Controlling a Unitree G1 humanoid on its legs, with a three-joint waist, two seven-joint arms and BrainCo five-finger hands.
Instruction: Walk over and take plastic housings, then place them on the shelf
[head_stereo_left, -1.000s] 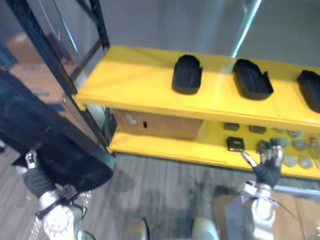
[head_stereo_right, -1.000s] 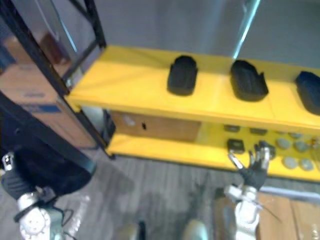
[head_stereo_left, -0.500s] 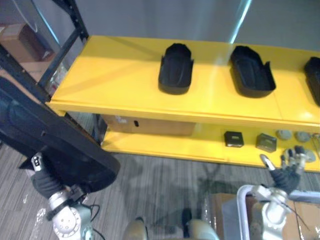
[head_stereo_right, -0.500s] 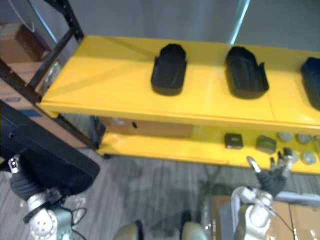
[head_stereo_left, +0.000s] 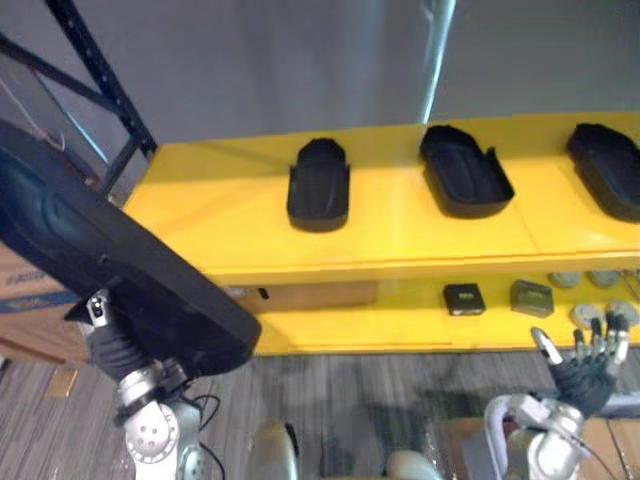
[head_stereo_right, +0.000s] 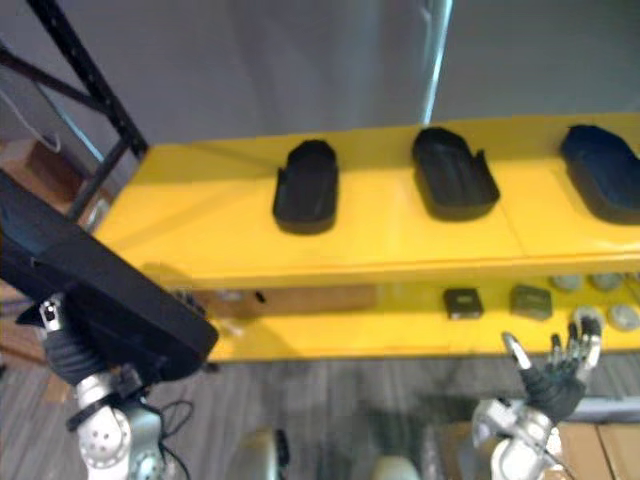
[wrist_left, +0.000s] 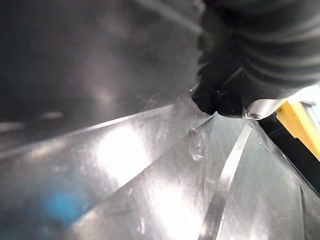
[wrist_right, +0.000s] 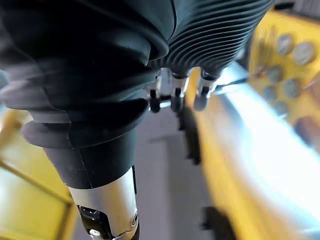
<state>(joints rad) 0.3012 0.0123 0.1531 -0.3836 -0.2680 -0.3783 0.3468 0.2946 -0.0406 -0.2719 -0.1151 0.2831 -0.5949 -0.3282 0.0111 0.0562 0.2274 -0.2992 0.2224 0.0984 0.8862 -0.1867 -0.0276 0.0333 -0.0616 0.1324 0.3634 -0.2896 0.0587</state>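
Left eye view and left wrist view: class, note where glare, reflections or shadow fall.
Left eye view: a bright streak runs down the grey wall above the yellow shelf; the box under its top board sits in shade. Left wrist view: broad white glare spreads over a shiny grey surface beside the left hand.

Four o'clock, right robot hand (head_stereo_left: 586, 374): silver fingers, dark tips, dark ribbed cover on back and wrist. Seven o'clock, left arm (head_stereo_left: 150, 432): silver-grey, round joint, same ribbed black cuff.
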